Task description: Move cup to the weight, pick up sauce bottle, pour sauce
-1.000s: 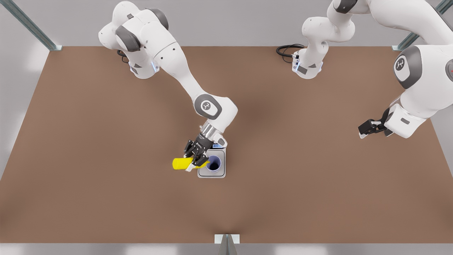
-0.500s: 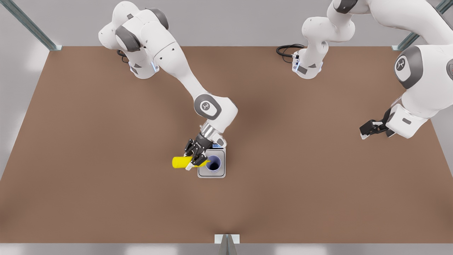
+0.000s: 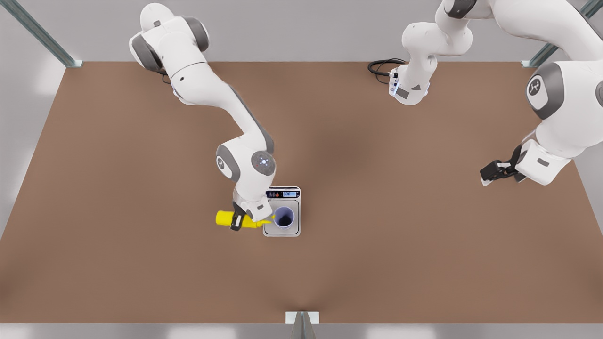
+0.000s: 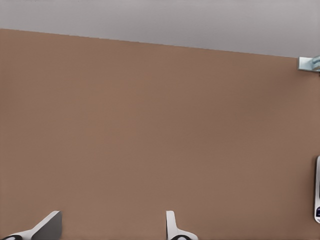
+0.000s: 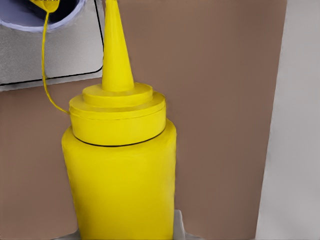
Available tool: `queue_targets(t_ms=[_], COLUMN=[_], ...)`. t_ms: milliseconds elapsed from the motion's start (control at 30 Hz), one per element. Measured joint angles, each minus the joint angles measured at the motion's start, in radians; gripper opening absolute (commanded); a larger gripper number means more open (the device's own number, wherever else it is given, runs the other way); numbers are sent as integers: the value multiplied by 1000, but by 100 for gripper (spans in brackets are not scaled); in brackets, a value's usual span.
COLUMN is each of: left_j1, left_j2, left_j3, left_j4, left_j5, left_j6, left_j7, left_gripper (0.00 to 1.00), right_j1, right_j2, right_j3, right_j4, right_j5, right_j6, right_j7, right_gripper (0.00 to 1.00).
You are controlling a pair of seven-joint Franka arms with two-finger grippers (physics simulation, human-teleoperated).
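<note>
sauce bottle (image 3: 228,218) shifted left, one cup (image 3: 284,217)

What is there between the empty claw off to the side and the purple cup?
In the front view, just bare brown table separates the open left claw from the cup on the scale.

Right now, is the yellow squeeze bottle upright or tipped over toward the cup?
Tipped. The yellow squeeze bottle lies roughly level in the right gripper, nozzle at the lavender cup on the silver scale.
</note>
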Motion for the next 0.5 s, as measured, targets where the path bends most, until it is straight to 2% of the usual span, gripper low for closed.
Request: queue_targets(t_ms=[100,233,400,500], left_j1=[1,1,1,1], left_j2=[-1,0,0,2], left_j3=[0,0,0,0], left_j4=[1,0,2,2], left_j5=[0,1,1,1], left_j6=[1,2,3,5], left_j7=[6,8,11,11], left_gripper=[100,100,100,100], right_j1=[-83,-193,-337,-403], right_j2=[-2,-11,-1,3], right_j3=[-2,-2,-3,2], right_j4=[-11,-29,-60,-102], right_j5=[257,466,811,904], right_j6=[51,53,38,37], right_j7=[-167,-390,-856,-1006], right_gripper=[56,56,56,56])
